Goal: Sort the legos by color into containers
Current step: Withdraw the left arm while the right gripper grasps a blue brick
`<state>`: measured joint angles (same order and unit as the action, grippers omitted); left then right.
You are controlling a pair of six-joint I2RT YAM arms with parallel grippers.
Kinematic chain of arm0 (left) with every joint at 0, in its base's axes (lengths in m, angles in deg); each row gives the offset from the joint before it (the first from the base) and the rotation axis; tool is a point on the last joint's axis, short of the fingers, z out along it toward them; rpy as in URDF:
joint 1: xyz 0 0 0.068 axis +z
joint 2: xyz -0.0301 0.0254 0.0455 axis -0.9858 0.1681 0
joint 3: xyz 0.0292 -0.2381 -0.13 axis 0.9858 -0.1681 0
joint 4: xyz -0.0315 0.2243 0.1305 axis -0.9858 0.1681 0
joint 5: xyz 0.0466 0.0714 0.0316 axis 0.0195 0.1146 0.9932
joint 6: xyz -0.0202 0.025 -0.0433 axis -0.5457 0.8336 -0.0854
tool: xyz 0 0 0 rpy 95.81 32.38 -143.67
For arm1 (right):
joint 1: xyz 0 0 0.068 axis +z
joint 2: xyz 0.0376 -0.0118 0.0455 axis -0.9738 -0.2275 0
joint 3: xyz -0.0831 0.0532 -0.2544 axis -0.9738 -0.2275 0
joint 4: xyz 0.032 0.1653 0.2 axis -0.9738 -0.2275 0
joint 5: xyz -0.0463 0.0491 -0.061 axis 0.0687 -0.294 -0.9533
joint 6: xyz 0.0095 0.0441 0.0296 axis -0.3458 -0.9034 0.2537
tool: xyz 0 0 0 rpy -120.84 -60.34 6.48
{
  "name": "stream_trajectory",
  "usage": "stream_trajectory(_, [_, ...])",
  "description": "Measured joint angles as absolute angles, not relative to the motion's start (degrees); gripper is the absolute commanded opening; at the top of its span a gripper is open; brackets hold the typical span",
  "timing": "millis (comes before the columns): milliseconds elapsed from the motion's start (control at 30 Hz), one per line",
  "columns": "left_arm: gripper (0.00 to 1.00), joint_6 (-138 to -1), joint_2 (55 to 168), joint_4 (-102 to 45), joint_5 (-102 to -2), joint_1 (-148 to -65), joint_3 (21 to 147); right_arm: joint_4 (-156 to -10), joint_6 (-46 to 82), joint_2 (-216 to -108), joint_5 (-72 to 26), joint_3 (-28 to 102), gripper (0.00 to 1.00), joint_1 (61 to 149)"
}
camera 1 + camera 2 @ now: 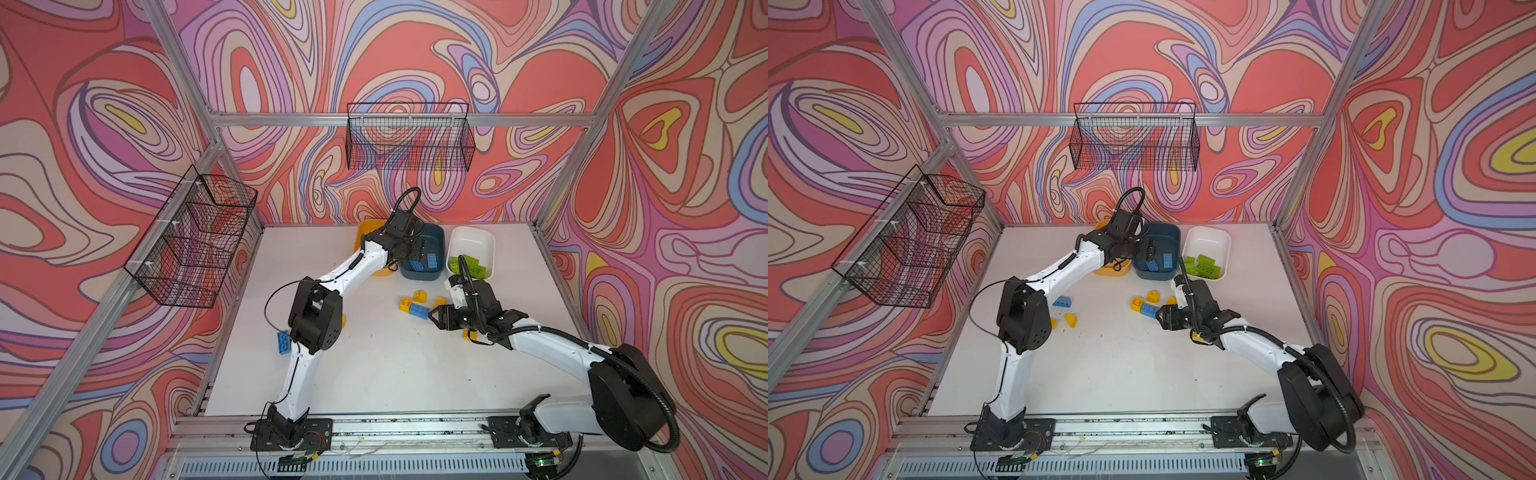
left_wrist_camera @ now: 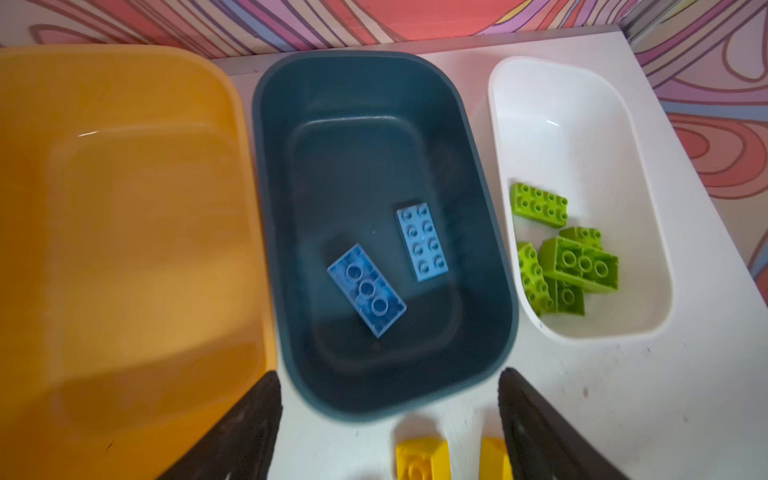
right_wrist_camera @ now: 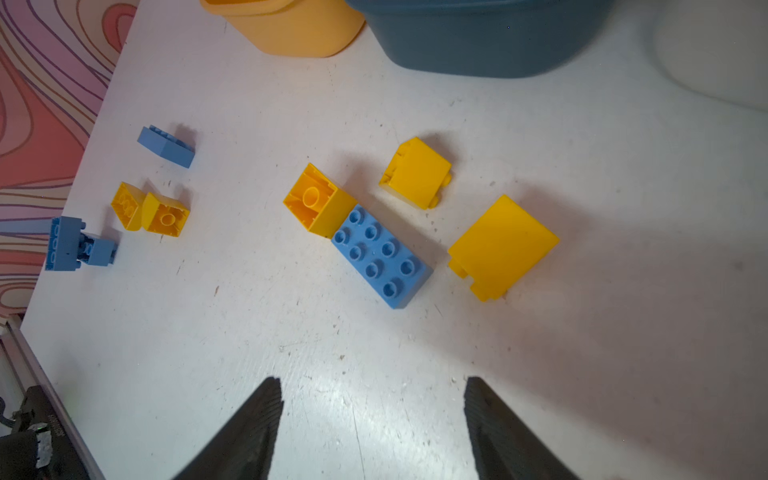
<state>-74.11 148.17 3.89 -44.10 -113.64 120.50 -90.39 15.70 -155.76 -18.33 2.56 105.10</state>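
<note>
Two blue legos (image 2: 366,289) lie inside the dark blue tub (image 2: 357,95). The left jaws hang open over its near end. Green legos (image 2: 579,264) sit in the white tub (image 2: 582,104) on one side of it, and the yellow tub (image 2: 124,166) stands on the other. In front of the blue tub, a blue lego (image 3: 382,259) and yellow legos (image 3: 415,174) lie on the table (image 3: 374,353) — the right jaws are open near them, empty.

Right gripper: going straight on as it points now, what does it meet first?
Probably the blue brick lying studs-up, centred ahead of the open right gripper. A yellow brick touches its far end. Depth unclear; the table could come first.
</note>
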Motion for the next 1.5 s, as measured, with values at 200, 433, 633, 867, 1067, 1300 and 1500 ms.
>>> stream_trajectory(200, [0.82,-75.6,123.3,-3.4,-42.2,-113.6,100.7,-91.4,18.3,-163.6,-16.9,8.8,0.75,105.3])
stream_trajectory(433, [0.83,-77.7,102.9,-5.4,-39.7,-113.6,81.0,-91.8,20.3,-169.1,-16.5,12.4,0.76,105.4])
stream_trajectory(633, [0.83,-78.7,91.2,-1.7,-37.9,-113.6,72.7,-92.0,21.4,-173.7,-16.3,14.4,0.76,105.5])
stream_trajectory(867, [0.83,-78.7,80.8,3.8,-34.7,-113.6,70.0,-92.1,22.8,-176.4,-17.5,15.3,0.73,108.2])
stream_trajectory(1067, [0.83,-78.4,77.0,7.7,-32.4,-113.6,68.8,-92.3,23.5,-177.4,-20.5,16.4,0.69,112.0])
stream_trajectory(1300, [0.84,-77.7,75.8,10.5,-30.5,-113.6,67.9,-93.2,23.7,-179.2,-26.5,18.7,0.55,114.7])
stream_trajectory(1500, [0.84,-77.1,75.1,11.3,-30.2,-113.6,67.9,-94.3,23.6,-180.4,-31.7,20.0,0.35,116.8])
